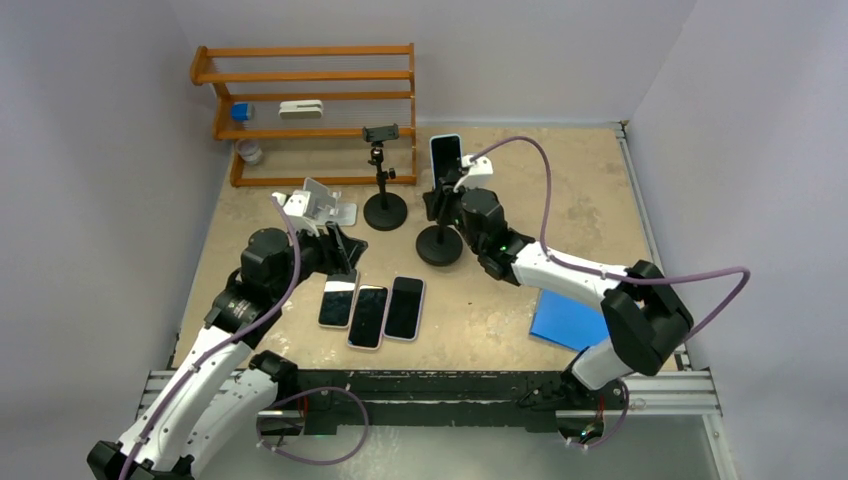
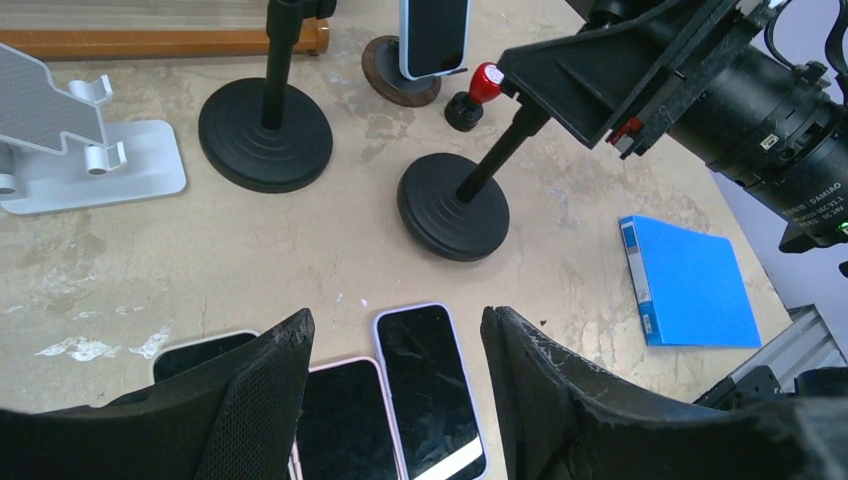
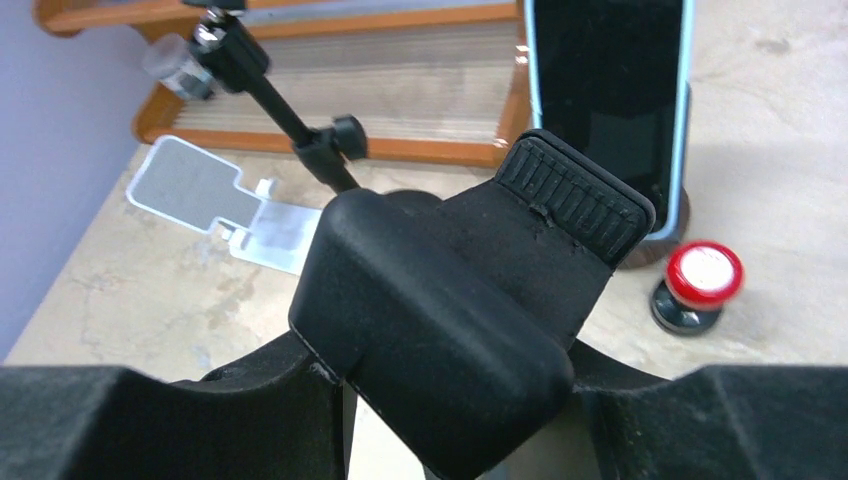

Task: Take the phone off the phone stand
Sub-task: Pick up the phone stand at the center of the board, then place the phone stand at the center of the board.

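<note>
Blue folder point(image 1: 566, 320), wooden rack point(image 1: 300, 50), red-topped knob point(image 2: 485, 83).

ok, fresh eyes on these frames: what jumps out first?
The upright phone in a pale blue case, on a round brown stand at the back centre, draws the eye. Just in front of it, the right gripper is closed on the clamp head of a black stand. Nearer the arms, three phones lie flat in a row under the open left gripper.
</note>
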